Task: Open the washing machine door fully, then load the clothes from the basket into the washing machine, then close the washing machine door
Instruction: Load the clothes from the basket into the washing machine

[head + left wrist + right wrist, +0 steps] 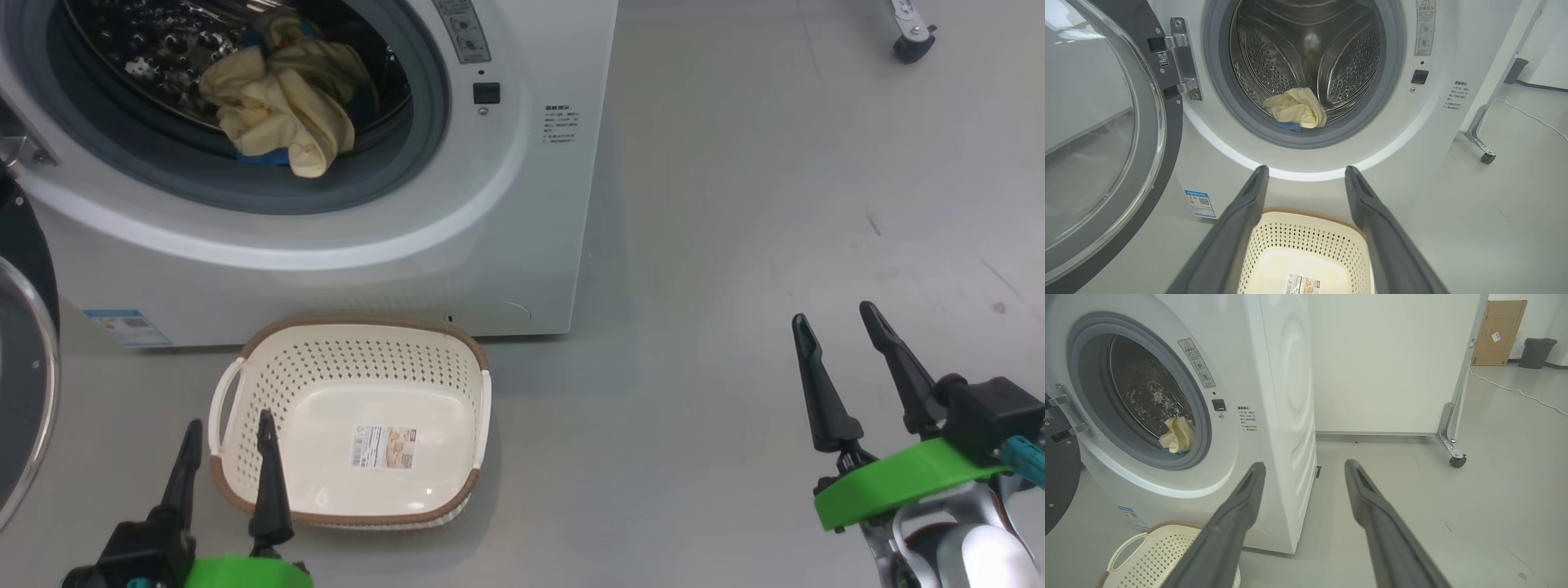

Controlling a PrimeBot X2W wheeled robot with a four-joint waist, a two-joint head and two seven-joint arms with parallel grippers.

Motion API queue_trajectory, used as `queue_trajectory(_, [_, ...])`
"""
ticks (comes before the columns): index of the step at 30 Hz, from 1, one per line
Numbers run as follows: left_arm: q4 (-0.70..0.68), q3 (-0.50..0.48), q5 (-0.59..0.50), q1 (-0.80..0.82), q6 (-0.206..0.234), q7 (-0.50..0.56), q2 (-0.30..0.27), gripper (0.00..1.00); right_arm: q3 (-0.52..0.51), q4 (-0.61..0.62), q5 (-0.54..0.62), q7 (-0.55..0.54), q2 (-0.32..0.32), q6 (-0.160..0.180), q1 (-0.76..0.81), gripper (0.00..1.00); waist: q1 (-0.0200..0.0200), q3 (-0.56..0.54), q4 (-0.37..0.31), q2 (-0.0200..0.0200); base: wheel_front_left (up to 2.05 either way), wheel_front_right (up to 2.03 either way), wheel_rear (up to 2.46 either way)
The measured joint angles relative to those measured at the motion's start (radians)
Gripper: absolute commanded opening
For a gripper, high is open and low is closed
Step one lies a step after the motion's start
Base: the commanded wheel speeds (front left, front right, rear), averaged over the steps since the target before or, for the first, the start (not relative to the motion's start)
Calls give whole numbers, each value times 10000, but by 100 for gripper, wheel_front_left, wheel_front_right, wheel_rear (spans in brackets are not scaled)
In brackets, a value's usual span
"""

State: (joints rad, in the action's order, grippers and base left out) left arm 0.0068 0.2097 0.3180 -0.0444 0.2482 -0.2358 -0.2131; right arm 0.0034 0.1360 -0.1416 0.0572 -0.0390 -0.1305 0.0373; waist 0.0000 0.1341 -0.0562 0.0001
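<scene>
The washing machine (522,163) (1425,130) (1274,400) stands with its door (1098,134) (24,359) swung wide open to the left. Pale cream-yellow clothes (282,106) (1296,108) (1177,435) with blue patches lie at the drum's front lip, partly over the grey gasket. The cream basket (457,376) (1306,245) (1151,555) sits on the floor before the machine, nothing in it but its label. My left gripper (229,433) (1306,173) hovers open over the basket's left side. My right gripper (837,318) (1304,467) is open above bare floor to the machine's right.
A white partition panel on a castor foot (1455,459) (1488,157) (910,45) stands to the right of the machine. A cable (1515,390) trails over the grey floor; a cardboard box (1498,332) and a dark bin (1537,353) stand far back.
</scene>
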Motion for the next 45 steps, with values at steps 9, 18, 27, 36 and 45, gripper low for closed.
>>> queue_trajectory(9, [516,96,190,972,-10,857,-79,100,56,-2,-88,119,0,0,-166,100,0,690,-219,0,0,0,0])
queue_trajectory(18, [2061,-79,880,3755,-374,1937,-464,100,368,-221,-353,560,0,0,-1265,100,3,2220,-711,-1,0,0,0])
queue_trajectory(27, [2744,-738,1559,6393,-1131,3894,-1850,100,738,-1020,-1018,1384,-2,0,-2054,100,2,3543,-1608,-1,0,0,0])
queue_trajectory(36, [3106,-1450,2232,8984,-1432,6280,-3312,100,1266,-1783,-1733,1893,-2,0,-2737,100,2,4580,-2678,-1,0,0,0])
queue_trajectory(45, [3847,-1762,2539,10106,-1404,7919,-4372,100,1697,-2011,-2357,1939,2,0,-3045,100,1,5235,-3517,-1,0,0,0])
